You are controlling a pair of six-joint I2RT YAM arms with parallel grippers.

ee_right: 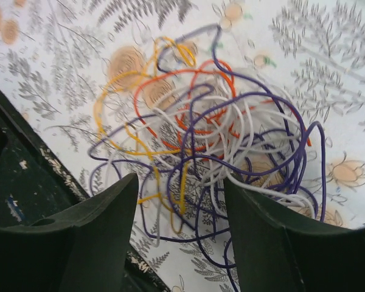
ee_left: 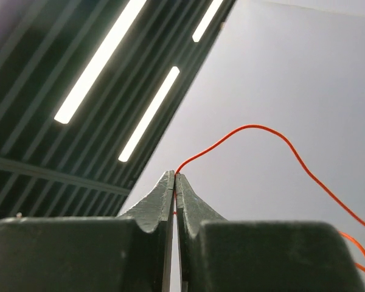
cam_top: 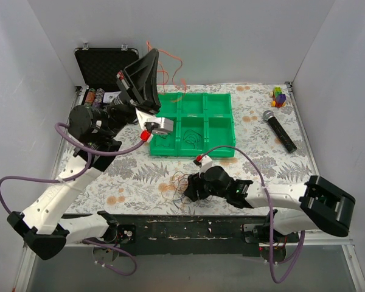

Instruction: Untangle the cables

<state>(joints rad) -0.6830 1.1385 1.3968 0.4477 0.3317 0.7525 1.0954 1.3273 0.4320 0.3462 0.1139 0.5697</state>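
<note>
The table (cam_top: 289, 167) is covered with a pale cloth (ee_right: 328, 36) printed with grey ferns and small tan flowers. Plain, windowless white panels close in three sides of the table: a back wall (cam_top: 231, 36) along its far edge, a left wall (cam_top: 18, 91) and a right wall (cam_top: 347, 91) rising from its sides. Along the table's near edge runs a dark, scuffed strip (cam_top: 188, 228). Below that edge lies a flat grey surface (cam_top: 188, 274); floor or shelf, it cannot be told. Above the table is a dark slatted ceiling (ee_left: 42, 73) with long white light strips (ee_left: 100, 61) set parallel, all lit. Light on the table is even, with soft shadows.
</note>
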